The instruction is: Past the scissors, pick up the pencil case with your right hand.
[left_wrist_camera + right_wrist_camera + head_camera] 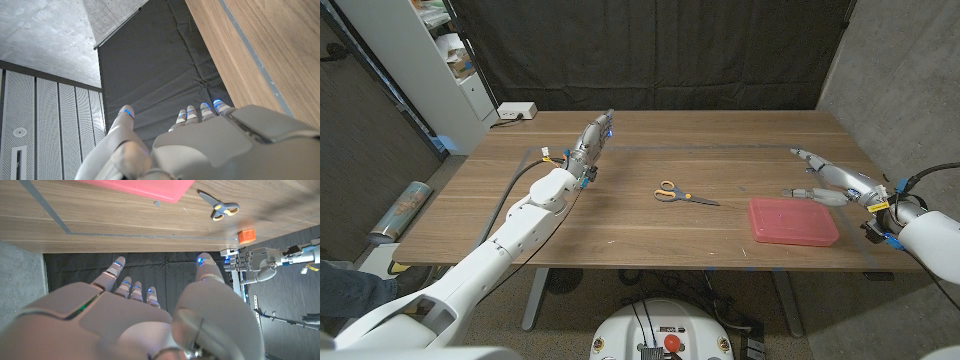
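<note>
A flat pink pencil case (794, 221) lies on the wooden table (650, 240) at the right; its pink edge (140, 187) shows in the right wrist view. Scissors (683, 194) with yellow and blue handles lie near the table's middle, left of the case, and the scissors (220, 206) show in the right wrist view too. My right hand (832, 181) hovers just beyond the case's far right corner, fingers spread, holding nothing. My left hand (592, 140) is stretched out over the far left part of the table, fingers straight, empty.
Blue tape (720, 146) marks a rectangle on the table. A white power strip (516, 111) sits at the far left corner, beside a white shelf unit (440, 60). A small orange block (246, 235) shows at the table's edge in the right wrist view.
</note>
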### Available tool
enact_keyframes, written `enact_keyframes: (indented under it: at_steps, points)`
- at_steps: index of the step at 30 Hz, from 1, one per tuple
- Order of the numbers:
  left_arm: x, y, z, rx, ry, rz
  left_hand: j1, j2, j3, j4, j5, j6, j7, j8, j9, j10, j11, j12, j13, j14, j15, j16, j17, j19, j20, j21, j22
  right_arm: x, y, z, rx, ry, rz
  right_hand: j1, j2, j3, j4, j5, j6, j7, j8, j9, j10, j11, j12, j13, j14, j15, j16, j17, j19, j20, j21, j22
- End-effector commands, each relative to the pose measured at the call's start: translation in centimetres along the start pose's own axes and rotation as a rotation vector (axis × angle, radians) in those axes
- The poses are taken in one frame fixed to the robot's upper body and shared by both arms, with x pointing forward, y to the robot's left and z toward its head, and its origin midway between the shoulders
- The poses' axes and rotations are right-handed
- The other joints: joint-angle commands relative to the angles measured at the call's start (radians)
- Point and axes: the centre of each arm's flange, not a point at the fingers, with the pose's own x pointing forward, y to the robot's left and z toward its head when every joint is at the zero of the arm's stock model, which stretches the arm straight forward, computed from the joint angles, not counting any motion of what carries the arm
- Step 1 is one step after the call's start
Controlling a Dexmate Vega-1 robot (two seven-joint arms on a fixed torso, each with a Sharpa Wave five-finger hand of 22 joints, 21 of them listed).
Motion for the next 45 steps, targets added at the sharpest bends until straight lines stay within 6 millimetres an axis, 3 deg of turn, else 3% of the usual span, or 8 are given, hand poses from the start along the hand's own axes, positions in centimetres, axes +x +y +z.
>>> enact_keyframes:
  at_steps: [1, 15, 27, 31, 34, 38, 39, 45]
  points:
    - [0.6, -0.1, -0.2, -0.006, 0.0, -0.003, 0.003, 0.015, 0.002, -0.007, -0.005, 0.003, 0.002, 0.002, 0.003, -0.001, 0.0, -0.003, 0.003, -0.002, 0.0, 0.0, 0.003, -0.073, 0.005, 0.003, 0.002, -0.1, 0.1, 0.5, -0.1, 0.022, 0.057, 0.019, -0.007, 0.002, 0.005, 0.009, -0.153, 0.017, 0.0, 0.004, -0.053, 0.006, -0.003, 0.002, -0.017, 0.005, 0.008, 0.004, -0.008, 0.0, 0.003, 0.0]
    - [1.1, -0.4, -0.5, -0.016, -0.004, -0.006, 0.003, 0.017, 0.001, -0.008, -0.006, 0.004, 0.001, 0.002, 0.003, 0.0, -0.001, -0.003, 0.003, -0.003, -0.001, -0.001, 0.003, -0.074, 0.005, 0.004, 0.002, 0.5, -0.5, 2.1, -0.263, 0.021, 0.169, 0.039, -0.023, -0.006, 0.005, 0.028, -0.176, 0.034, 0.021, 0.006, -0.121, 0.031, -0.003, 0.003, -0.07, 0.036, 0.0, 0.006, -0.036, 0.019, -0.001, 0.0]
    - [1.5, -0.8, -1.1, -0.027, 0.006, -0.012, 0.003, 0.019, 0.001, -0.008, -0.006, 0.004, 0.0, 0.002, 0.003, 0.0, -0.001, -0.003, 0.003, -0.003, -0.001, -0.001, 0.003, -0.074, 0.006, 0.004, 0.002, 0.6, -0.6, 3.0, -0.328, 0.035, 0.228, 0.041, -0.036, -0.019, 0.012, 0.043, -0.19, 0.04, 0.023, 0.006, -0.16, 0.053, 0.001, 0.004, -0.092, 0.071, 0.004, 0.008, -0.021, 0.101, 0.008, 0.0]
    - [1.6, -0.9, -1.2, -0.026, 0.006, -0.015, 0.003, 0.019, 0.001, -0.008, -0.006, 0.004, 0.001, 0.002, 0.003, 0.0, 0.0, -0.003, 0.003, -0.003, 0.0, -0.001, 0.003, -0.075, 0.008, 0.004, 0.002, 0.6, -0.5, 3.1, -0.353, 0.043, 0.243, 0.041, -0.045, -0.031, 0.017, 0.056, -0.193, 0.04, 0.027, 0.006, -0.169, 0.056, 0.009, 0.004, -0.112, 0.078, 0.005, 0.008, -0.026, 0.186, 0.005, 0.0]
    - [1.7, -0.9, -1.3, -0.029, 0.008, -0.015, 0.003, 0.02, 0.0, -0.008, -0.006, 0.005, 0.001, 0.002, 0.003, 0.001, 0.0, -0.003, 0.003, -0.002, 0.0, 0.0, 0.003, -0.076, 0.009, 0.004, 0.002, 0.4, -0.4, 3.4, -0.365, 0.047, 0.244, 0.04, -0.047, -0.036, 0.02, 0.061, -0.181, 0.033, 0.032, 0.006, -0.171, 0.056, 0.011, 0.004, -0.128, 0.082, 0.003, 0.008, -0.028, 0.214, 0.004, 0.0]
    - [1.8, -0.9, -1.4, -0.028, 0.01, -0.016, 0.003, 0.02, 0.0, -0.009, -0.006, 0.005, 0.0, 0.002, 0.003, 0.0, 0.002, -0.003, 0.003, -0.002, 0.001, 0.0, 0.003, -0.076, 0.01, 0.004, 0.002, 0.3, -0.1, 3.5, -0.377, 0.041, 0.253, 0.032, -0.049, -0.044, 0.027, 0.066, -0.168, 0.026, 0.037, 0.006, -0.165, 0.049, 0.016, 0.004, -0.137, 0.084, 0.005, 0.008, -0.06, 0.227, -0.007, 0.0]
    - [1.8, -0.9, -1.4, -0.028, 0.01, -0.013, 0.003, 0.02, 0.0, -0.009, -0.006, 0.005, 0.0, 0.002, 0.003, 0.0, 0.001, -0.003, 0.003, -0.002, 0.001, 0.0, 0.003, -0.076, 0.009, 0.004, 0.003, 0.3, 0.0, 3.6, -0.387, 0.043, 0.256, 0.022, -0.05, -0.054, 0.035, 0.074, -0.159, 0.024, 0.038, 0.006, -0.163, 0.05, 0.019, 0.003, -0.145, 0.075, 0.01, 0.009, -0.148, 0.224, -0.023, 0.0]
    - [1.9, -1.0, -1.6, -0.037, 0.014, -0.019, 0.003, 0.021, 0.0, -0.009, -0.006, 0.006, 0.001, 0.002, 0.003, 0.001, -0.002, -0.003, 0.003, -0.001, 0.001, 0.0, 0.003, -0.076, 0.01, 0.004, 0.003, 0.5, 0.5, 3.8, -0.445, 0.049, 0.29, 0.015, -0.047, -0.061, 0.042, 0.082, -0.148, 0.021, 0.041, 0.006, -0.154, 0.044, 0.023, 0.003, -0.159, 0.077, 0.01, 0.009, -0.191, 0.227, -0.016, 0.001]
